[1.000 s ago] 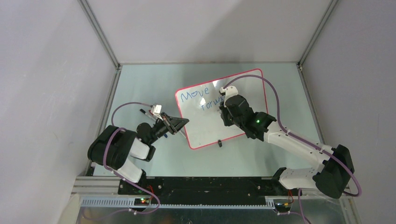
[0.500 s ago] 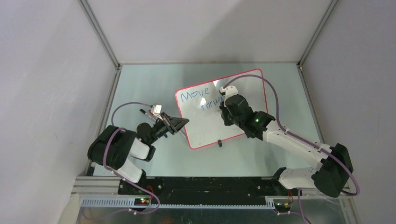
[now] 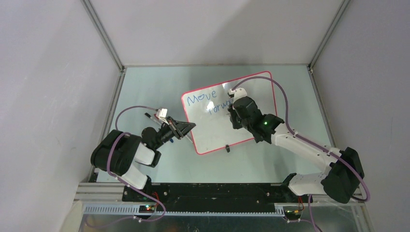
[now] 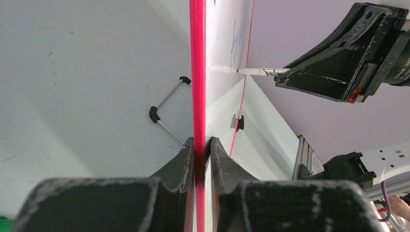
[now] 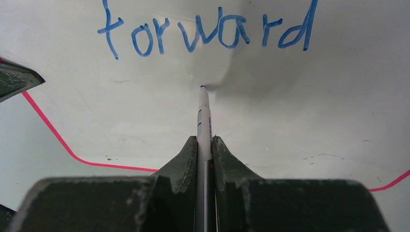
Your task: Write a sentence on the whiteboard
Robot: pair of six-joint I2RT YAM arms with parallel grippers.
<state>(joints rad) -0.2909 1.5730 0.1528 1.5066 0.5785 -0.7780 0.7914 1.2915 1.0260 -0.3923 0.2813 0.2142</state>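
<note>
The whiteboard [image 3: 212, 133] is held up above the table, with a red-pink frame. The sentence reads "Move" [image 3: 202, 98] and, below it, "forward" [image 5: 208, 34] in blue; in the top view my right gripper partly covers the second word. My right gripper [image 3: 235, 115] [image 5: 205, 141] is shut on a white marker [image 5: 203, 113], whose tip is at the board just below "forward". My left gripper [image 3: 188, 127] [image 4: 199, 142] is shut on the board's red left edge [image 4: 197, 72].
A black clip foot [image 3: 227, 147] sits on the board's near edge. A thin metal rod with black ends [image 4: 167, 101] lies on the table left of the board. A small dark object [image 3: 150, 116] lies behind the left wrist. Grey walls enclose the table.
My right gripper has hardly moved with the marker. The left arm and the board have not moved.
</note>
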